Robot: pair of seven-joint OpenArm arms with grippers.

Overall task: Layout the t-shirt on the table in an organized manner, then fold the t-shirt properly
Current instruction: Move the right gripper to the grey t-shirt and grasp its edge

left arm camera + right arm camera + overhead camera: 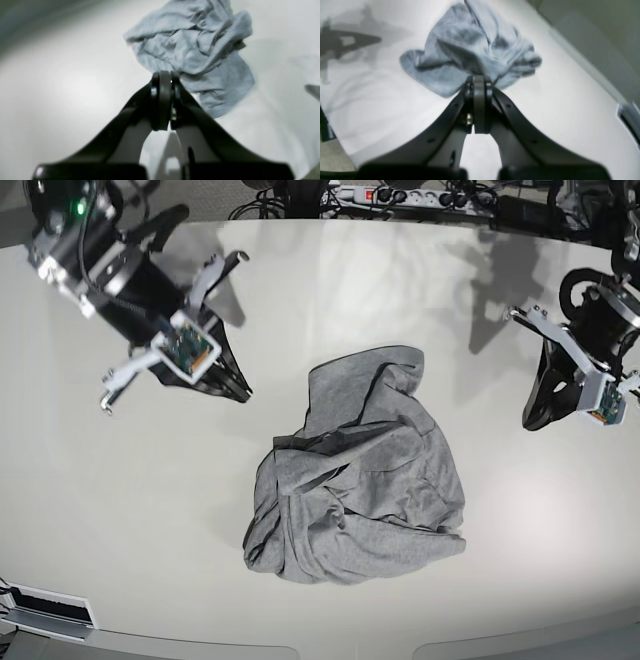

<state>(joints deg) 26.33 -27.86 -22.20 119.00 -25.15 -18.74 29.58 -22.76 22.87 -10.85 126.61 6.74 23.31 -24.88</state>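
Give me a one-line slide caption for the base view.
Crumpled grey t-shirt lies mid-table, flanked by both shut pincers, right and left, neither touching it.

The t-shirt [360,475] is a heather-grey heap, crumpled and bunched into deep folds, with only plain grey cloth showing and no lettering in sight. It lies on the glossy off-white desk [330,290], between the two grippers and apart from both. The left gripper [534,423], its jaws pressed together, hangs off to one side of the heap; the right gripper [243,393], likewise closed, hangs off the other side, nearer the narrower upper part of the cloth. One flatter flap spreads out from the bundle's edge [225,87].
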